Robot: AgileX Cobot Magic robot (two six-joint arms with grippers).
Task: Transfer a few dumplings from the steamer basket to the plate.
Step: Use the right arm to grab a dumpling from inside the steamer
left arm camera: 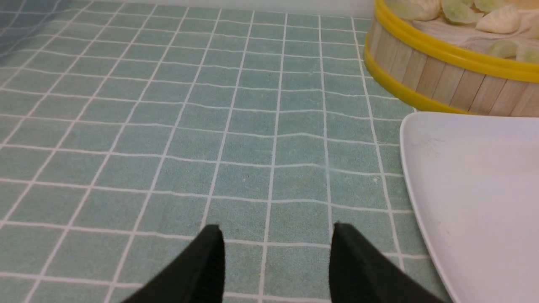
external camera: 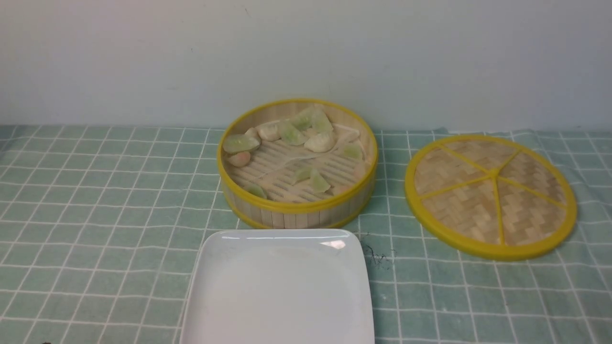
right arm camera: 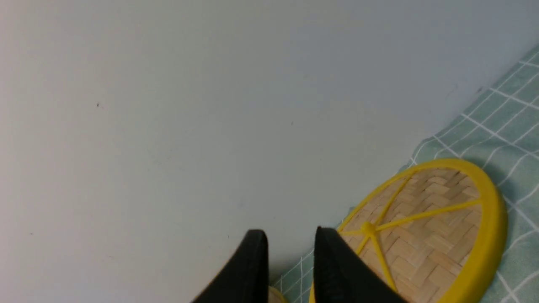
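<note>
Checked cloth [external camera: 95, 200]; plate [external camera: 277, 296] near edge cropped; left gripper [left arm camera: 276, 235] spread; right gripper [right arm camera: 290, 237] narrowly parted

The steamer basket [external camera: 287, 217] has a wall of pale upright bamboo or wood strips, matt, bound by smooth yellow rims that look like plastic. Its slatted floor carries a thin pale liner [external camera: 344, 136], crumpled like paper or cloth. The dumplings [external camera: 291, 134] look translucent and faintly shiny. The plate [external camera: 282, 286] is smooth, glossy white with bright reflections. The lid [external camera: 490, 196] is matt woven bamboo strip framed in smooth yellow. The tablecloth [external camera: 95, 200] is soft, matt green cloth with white lines, slightly rippled. The wall [external camera: 143, 57] is plain and matt. The left gripper [left arm camera: 276, 230] and right gripper [right arm camera: 291, 232] have matt black fingers.
</note>
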